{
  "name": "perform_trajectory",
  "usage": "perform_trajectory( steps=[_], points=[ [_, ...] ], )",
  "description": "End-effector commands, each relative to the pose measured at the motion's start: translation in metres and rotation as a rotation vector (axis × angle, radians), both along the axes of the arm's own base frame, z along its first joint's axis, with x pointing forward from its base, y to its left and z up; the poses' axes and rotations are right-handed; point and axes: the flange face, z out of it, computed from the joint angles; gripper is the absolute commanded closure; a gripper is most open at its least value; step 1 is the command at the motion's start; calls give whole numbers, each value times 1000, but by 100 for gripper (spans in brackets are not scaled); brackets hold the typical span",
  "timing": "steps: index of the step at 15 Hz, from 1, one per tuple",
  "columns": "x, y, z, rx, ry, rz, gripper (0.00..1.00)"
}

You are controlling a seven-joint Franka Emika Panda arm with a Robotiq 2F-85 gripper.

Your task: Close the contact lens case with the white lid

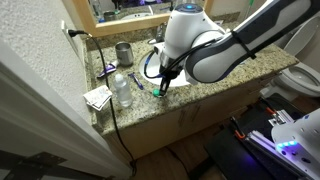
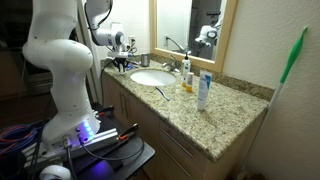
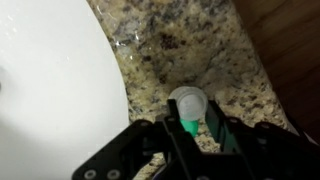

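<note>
In the wrist view the white lid (image 3: 188, 99) is a small round cap held over the speckled granite counter right at my fingertips. The green part of the contact lens case (image 3: 187, 124) shows directly behind it, between the two black fingers. My gripper (image 3: 190, 112) points down at the counter with its fingers drawn in narrowly against the lid's sides. In an exterior view the gripper (image 1: 163, 80) is low over the counter beside the sink, with a green bit of the case (image 1: 158, 91) at its tip. It also shows small in an exterior view (image 2: 121, 63).
The white sink basin (image 3: 50, 90) lies just beside the case. A clear bottle (image 1: 122, 90), a metal cup (image 1: 123, 53), a blue-handled toothbrush (image 1: 107, 70) and a paper (image 1: 97, 97) stand on the counter's end. A faucet (image 2: 172, 45) and a tube (image 2: 203, 90) stand further along.
</note>
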Motion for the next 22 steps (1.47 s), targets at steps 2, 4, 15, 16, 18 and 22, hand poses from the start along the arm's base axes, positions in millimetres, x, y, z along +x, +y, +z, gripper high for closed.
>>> perform_trajectory(
  steps=[2, 4, 15, 16, 18, 22],
  points=[
    [8, 5, -8, -6, -8, 21, 92],
    [9, 5, -10, -14, -6, 23, 92],
    [8, 8, -13, -37, -14, 37, 42],
    [8, 7, -12, -40, -13, 27, 41],
    [6, 5, -8, -49, -23, 15, 29],
    [1, 7, 9, -59, -75, 8, 2]
  ],
)
